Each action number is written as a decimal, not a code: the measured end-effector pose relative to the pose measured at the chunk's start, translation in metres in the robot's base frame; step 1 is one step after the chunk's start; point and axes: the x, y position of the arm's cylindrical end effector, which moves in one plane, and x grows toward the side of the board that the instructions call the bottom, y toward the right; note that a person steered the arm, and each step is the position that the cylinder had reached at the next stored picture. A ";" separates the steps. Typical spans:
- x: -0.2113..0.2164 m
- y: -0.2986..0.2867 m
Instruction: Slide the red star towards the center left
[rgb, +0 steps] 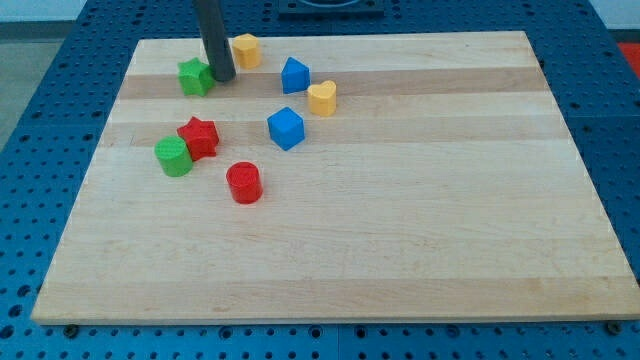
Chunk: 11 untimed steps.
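1. Red star (199, 137): left half of wooden board (400, 250), around mid-height, touching green cylinder-like block (173, 157) at its lower left.
2. Nearby: red cylinder (244, 183) below-right, apart; blue cube (286, 128) to the view's right, apart.
3. Further up: green star (195, 77), yellow block (246, 50), second blue block (294, 75), yellow heart-like block (322, 98) (shapes of the yellow pair only roughly readable).
4. Tip (222, 78) sits at top left, right against green star's right side, well apart from red star.
5. No jaws on this rig: just a bare rod, holding nothing.
6. Risks: straight run down from current spot likely clips green star and drags it along. Leftward push on red star probably carries green cylinder too, since they touch; off-centre contact could spin the star off line.
7. Hidden: rod's upper part cut off by the view's top; rod covers part of green star's right edge, so actual contact not confirmable.
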 end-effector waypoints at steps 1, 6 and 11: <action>-0.001 -0.013; 0.090 0.035; 0.138 -0.006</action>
